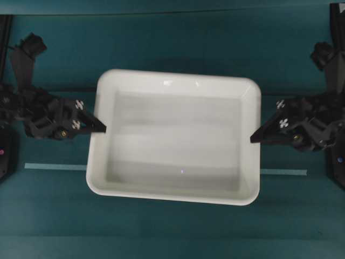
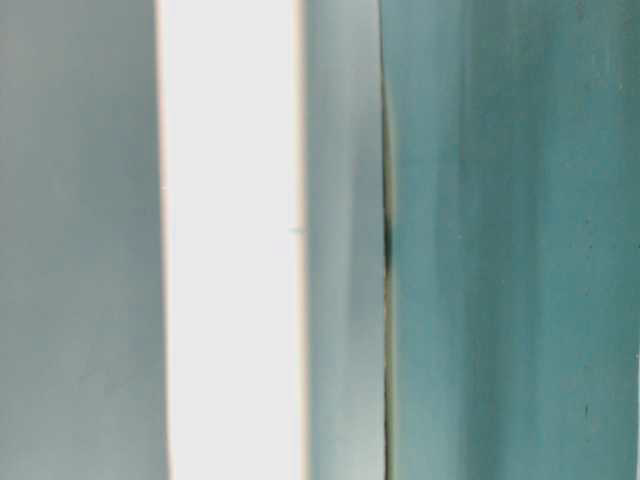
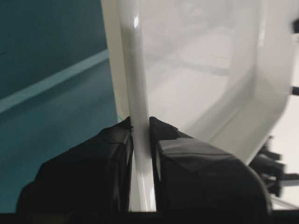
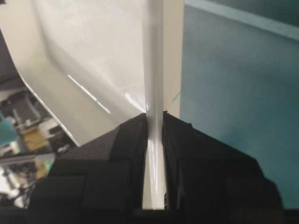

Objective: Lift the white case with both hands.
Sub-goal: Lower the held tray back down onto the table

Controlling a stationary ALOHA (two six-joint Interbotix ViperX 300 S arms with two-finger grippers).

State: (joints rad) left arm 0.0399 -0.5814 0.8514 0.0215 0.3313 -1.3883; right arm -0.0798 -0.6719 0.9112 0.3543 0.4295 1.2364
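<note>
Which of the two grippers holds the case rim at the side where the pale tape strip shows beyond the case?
Both: the left gripper and right gripper each clamp a short rim of the white case; tape strip shows at both sides.

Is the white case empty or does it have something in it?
Empty: the overhead view shows the white case with a bare white floor, nothing inside.

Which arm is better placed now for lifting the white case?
Neither: left gripper and right gripper each pinch the white case rim on opposite sides, so probably both should rise together.
</note>
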